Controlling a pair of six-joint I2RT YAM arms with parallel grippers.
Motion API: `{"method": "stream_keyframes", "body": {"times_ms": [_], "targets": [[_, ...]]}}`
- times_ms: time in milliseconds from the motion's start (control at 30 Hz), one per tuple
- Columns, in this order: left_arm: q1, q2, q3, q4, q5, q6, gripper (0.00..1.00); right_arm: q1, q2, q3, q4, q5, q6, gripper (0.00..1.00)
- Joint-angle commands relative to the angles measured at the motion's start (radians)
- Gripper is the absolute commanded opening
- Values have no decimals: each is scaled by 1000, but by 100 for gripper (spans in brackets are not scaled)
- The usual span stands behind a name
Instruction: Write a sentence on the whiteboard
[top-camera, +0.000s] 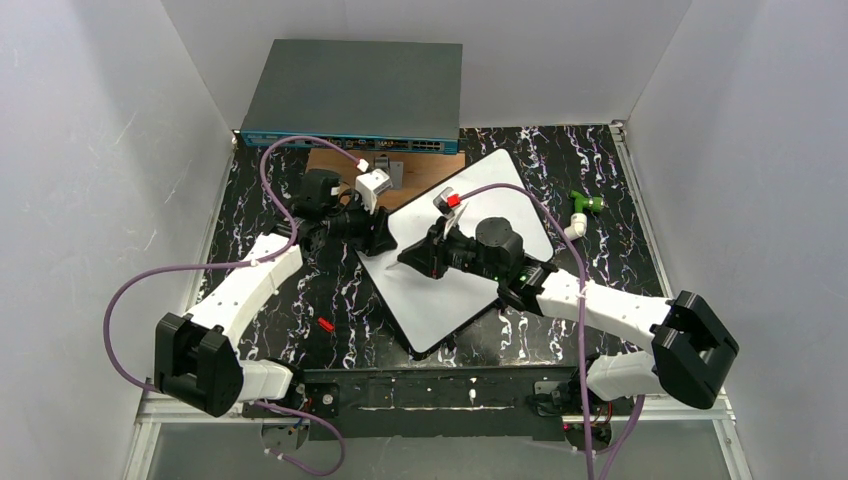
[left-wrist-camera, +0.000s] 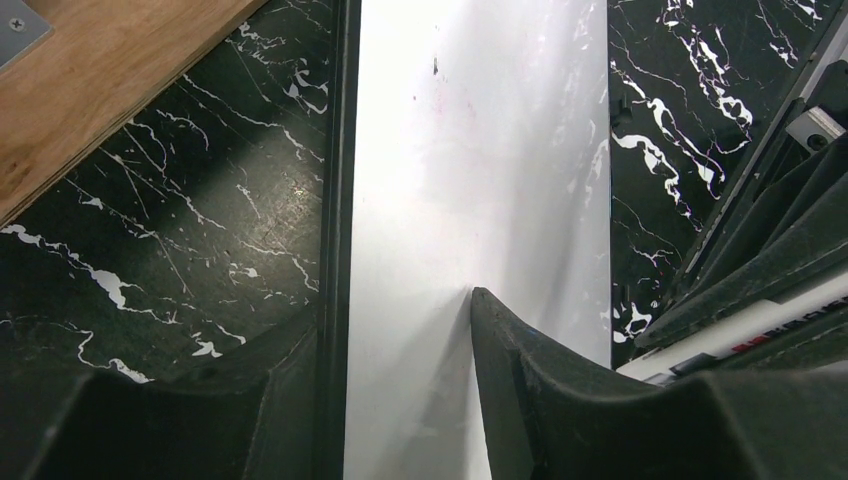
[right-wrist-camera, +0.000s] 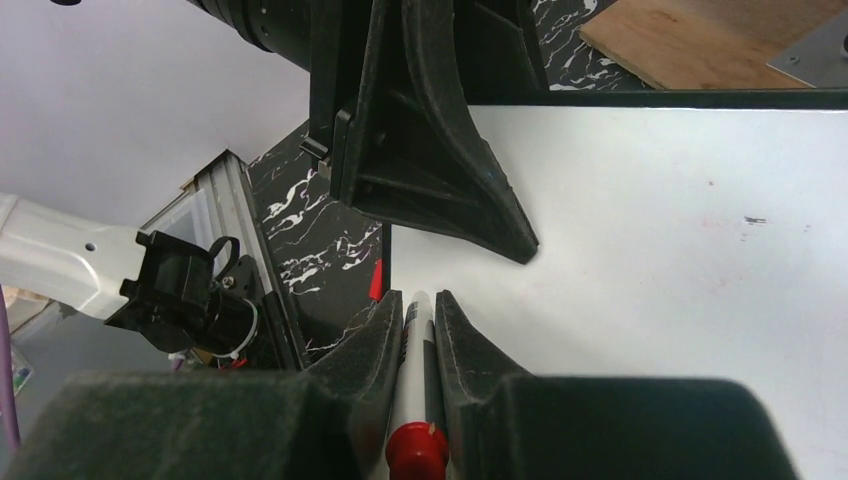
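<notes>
Counted: two arms, two claws, one board, one pen, one grey switch box (top-camera: 352, 90), one wooden plate (top-camera: 335, 162), one small red bit (top-camera: 325, 324), and one green and white fitting (top-camera: 581, 212).

The whiteboard (top-camera: 430, 310) is found mid-table, laid askew with one corner turned toward the arm bases. It is white with rounded corners and a thin black rim. Faint pinkish smears and one dark speck are seen on its face (left-wrist-camera: 470, 150).

The left gripper (top-camera: 385, 235) is set partway closed over the board's left edge. One finger is laid on the white face and the other is placed past the black rim (left-wrist-camera: 395, 320).

The right gripper (top-camera: 418, 258) is closed tight on a white marker (right-wrist-camera: 415, 335) with a red end, held over the board (right-wrist-camera: 680, 250) close to the left claw's finger. Whether the tip touches cannot be told.

The table (top-camera: 265, 200) is black with white veining. It is walled in white on three sides. The switch box is placed at the back, with the plate just before it. The fitting is seen right of the board and the red bit left of it.
</notes>
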Motion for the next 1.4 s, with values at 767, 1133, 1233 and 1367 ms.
{"method": "stream_keyframes", "body": {"times_ms": [767, 1133, 1233, 1367], "targets": [[-60, 5, 27, -110, 15, 128, 0, -33, 45, 39, 61, 105, -11, 1], [-66, 13, 38, -114, 15, 128, 0, -60, 13, 37, -27, 273, -67, 1], [-66, 14, 37, -114, 14, 128, 0, -60, 10, 39, -29, 268, -67, 1], [-66, 15, 40, -115, 8, 128, 0, -60, -21, 29, -19, 252, -66, 1]]}}
